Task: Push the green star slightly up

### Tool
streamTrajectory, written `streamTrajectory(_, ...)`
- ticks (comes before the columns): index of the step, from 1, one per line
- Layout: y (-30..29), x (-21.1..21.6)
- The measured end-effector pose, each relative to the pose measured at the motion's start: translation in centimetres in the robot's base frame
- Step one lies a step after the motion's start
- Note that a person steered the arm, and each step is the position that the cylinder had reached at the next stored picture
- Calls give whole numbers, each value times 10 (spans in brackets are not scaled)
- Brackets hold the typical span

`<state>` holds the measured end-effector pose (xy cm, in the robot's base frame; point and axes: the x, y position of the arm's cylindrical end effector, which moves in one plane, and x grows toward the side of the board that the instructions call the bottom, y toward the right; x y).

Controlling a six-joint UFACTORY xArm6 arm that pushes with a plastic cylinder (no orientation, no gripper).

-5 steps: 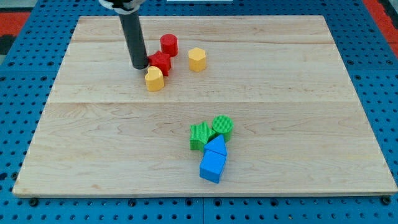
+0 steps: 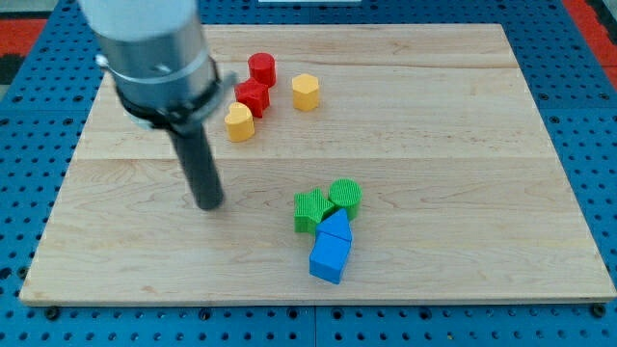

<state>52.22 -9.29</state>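
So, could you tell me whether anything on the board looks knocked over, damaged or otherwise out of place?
Nothing stands out. The green star, green cylinder and two blue blocks sit bunched together, all flat on the wooden board. My tip is to the view's left of the star, apart from it.

The surface [image 2: 463, 116] is a pale wooden board of long planks. Near the view's top lie a red cylinder [image 2: 261, 68], a red star-like block [image 2: 253, 96], a yellow block [image 2: 239, 122] touching it, and a yellow hexagonal block [image 2: 306, 92]. Lower, a tight cluster: green star [image 2: 310, 210], green cylinder [image 2: 345, 197], two blue blocks [image 2: 329, 253].
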Motion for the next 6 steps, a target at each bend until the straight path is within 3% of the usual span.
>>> streamTrajectory(2, 62, 39)
streamTrajectory(3, 80, 36)
streamTrajectory(6, 72, -61)
